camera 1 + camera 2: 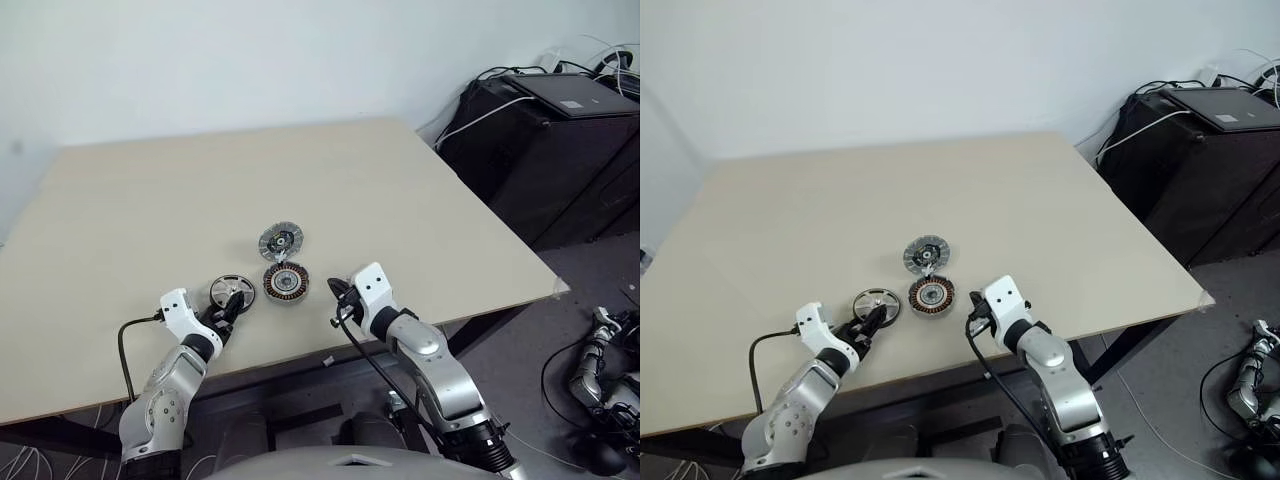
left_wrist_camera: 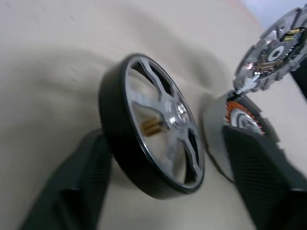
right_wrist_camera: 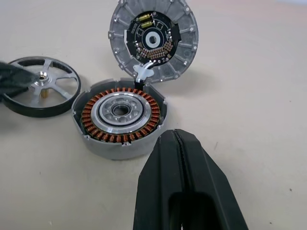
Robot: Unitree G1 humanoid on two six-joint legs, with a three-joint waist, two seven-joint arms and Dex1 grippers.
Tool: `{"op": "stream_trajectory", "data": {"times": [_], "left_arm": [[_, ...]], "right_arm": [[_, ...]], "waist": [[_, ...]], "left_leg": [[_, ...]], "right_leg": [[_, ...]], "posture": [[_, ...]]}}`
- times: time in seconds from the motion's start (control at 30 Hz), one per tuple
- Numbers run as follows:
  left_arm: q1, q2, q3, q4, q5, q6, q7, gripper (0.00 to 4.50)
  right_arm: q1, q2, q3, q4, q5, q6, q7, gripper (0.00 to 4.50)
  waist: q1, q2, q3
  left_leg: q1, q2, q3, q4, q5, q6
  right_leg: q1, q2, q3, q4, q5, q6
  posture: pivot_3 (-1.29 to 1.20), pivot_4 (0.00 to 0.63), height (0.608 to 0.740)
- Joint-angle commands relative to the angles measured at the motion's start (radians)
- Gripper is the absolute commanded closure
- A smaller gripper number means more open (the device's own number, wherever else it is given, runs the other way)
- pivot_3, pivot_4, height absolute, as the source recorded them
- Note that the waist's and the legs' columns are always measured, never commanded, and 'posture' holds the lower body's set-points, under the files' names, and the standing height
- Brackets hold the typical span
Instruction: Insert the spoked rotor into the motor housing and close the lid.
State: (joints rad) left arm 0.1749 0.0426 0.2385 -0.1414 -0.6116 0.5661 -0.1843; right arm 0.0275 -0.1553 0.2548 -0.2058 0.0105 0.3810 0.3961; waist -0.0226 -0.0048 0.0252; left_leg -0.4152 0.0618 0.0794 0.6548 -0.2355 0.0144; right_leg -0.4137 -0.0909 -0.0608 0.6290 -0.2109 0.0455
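the left wrist view showed the spoked rotor (image 2: 153, 129) tilted up on its dark rim between the parted fingers (image 2: 79, 187) of the left gripper (image 1: 228, 312), touch unclear. the rotor lay just left of the motor housing (image 3: 120, 120). the right wrist view bared the housing's copper windings and the lid (image 3: 153, 40) joined behind it. right of the housing, the right gripper (image 1: 335, 303) was closed, empty. bare table (image 1: 120, 220) lay beyond the lid.

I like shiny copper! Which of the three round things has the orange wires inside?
The motor housing, the middle disc. The spoked rotor has open spokes; the lid has fins.
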Motion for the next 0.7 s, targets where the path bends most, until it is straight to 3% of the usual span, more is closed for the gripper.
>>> {"op": "stream_trajectory", "data": {"times": [0.03,0.17,0.27,0.5,0.7], "left_arm": [[-0.014,-0.001,0.027,-0.026,-0.028,0.014,0.016,2.26],[-0.003,-0.012,0.062,-0.046,-0.054,0.014,0.046,3.47],[0.005,-0.033,0.091,-0.059,-0.087,-0.005,0.069,4.06],[-0.019,-0.132,0.148,-0.111,-0.214,-0.139,0.014,4.06],[-0.04,-0.161,0.066,-0.138,-0.462,-0.026,-0.126,4.06]], "right_arm": [[-0.001,0.003,-0.012,-0.04,0.014,-0.003,-0.012,4.5],[-0.003,0.004,-0.012,-0.036,0.017,-0.002,-0.016,4.5],[-0.007,0.003,-0.014,-0.031,0.02,-0.003,-0.017,4.5],[-0.019,-0.001,-0.017,-0.025,0.024,-0.001,-0.017,4.5],[-0.019,-0.005,-0.026,-0.032,0.028,0.0,-0.024,4.5]], "waist": [[0.0,0.0,0.0],[-0.001,-0.002,-0.001],[-0.011,-0.003,-0.002],[-0.012,-0.004,-0.001],[0.005,-0.006,0.0]], "left_leg": [[0.0,0.0,0.0,0.0,0.0,0.0],[0.001,0.0,0.0,0.0,0.0,0.0],[0.002,0.0,-0.001,0.0,0.0,0.0],[0.001,0.0,-0.002,0.0,0.0,0.0],[-0.001,-0.001,-0.002,0.003,0.0,0.001]], "right_leg": [[0.0,0.0,0.0,0.0,0.0,0.0],[0.001,0.0,0.0,0.0,0.0,0.0],[0.002,0.001,0.001,0.0,0.0,0.0],[0.001,0.002,0.0,0.0,0.0,0.0],[0.001,0.001,0.0,-0.001,0.0,0.0]], "posture": [[0.0,0.0,0.74],[0.0,0.0,0.74],[0.0,0.0,0.74],[0.0,0.0,0.74],[0.0,0.0,0.74]]}}
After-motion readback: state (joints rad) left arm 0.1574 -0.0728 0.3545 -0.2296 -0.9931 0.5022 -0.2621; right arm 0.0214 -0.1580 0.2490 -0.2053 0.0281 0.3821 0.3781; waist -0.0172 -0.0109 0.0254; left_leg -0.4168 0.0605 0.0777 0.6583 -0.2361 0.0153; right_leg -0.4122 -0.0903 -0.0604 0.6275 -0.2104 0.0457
